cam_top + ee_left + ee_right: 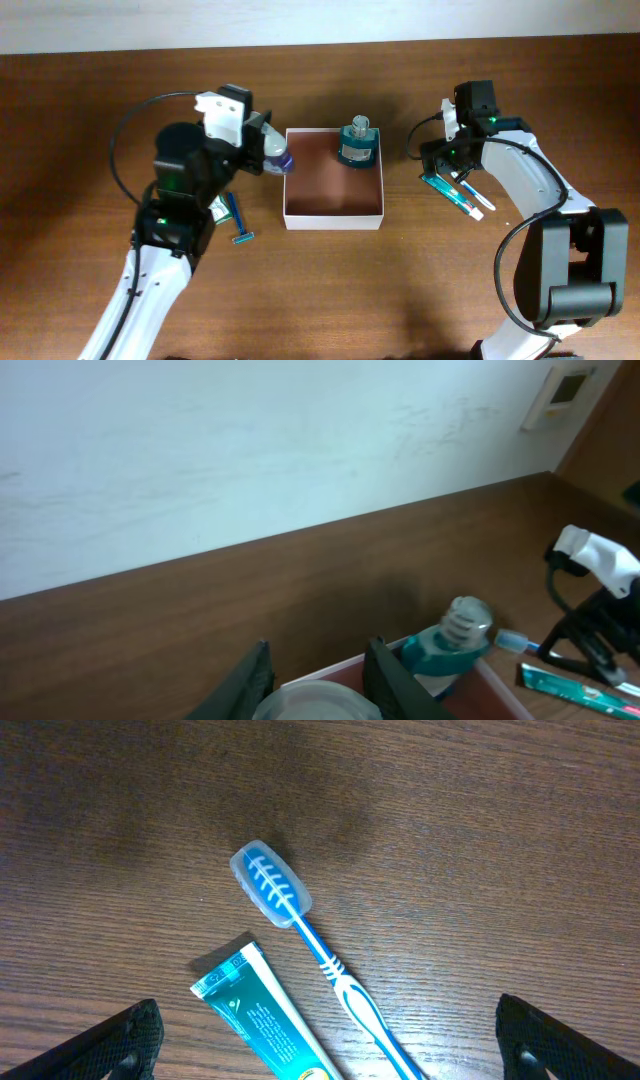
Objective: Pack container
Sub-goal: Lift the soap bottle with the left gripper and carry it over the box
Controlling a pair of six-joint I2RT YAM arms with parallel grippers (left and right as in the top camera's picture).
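The container (333,214), a square white-walled box with a reddish-brown inside, sits mid-table. A teal glass bottle (357,143) stands in its back right corner and also shows in the left wrist view (448,645). My left gripper (260,147) is shut on a clear plastic bottle (276,156) with a bluish cap, held at the container's left wall (335,673); the bottle sits between the fingers (318,704). My right gripper (330,1045) is wide open and empty, hovering over a blue toothbrush (300,935) and a teal toothpaste tube (262,1020) to the right of the container.
A blue razor (240,226) and a small green packet (218,209) lie left of the container under my left arm. The toothpaste (447,190) and toothbrush (475,197) lie side by side on the wood. A pale wall rises behind the table's back edge.
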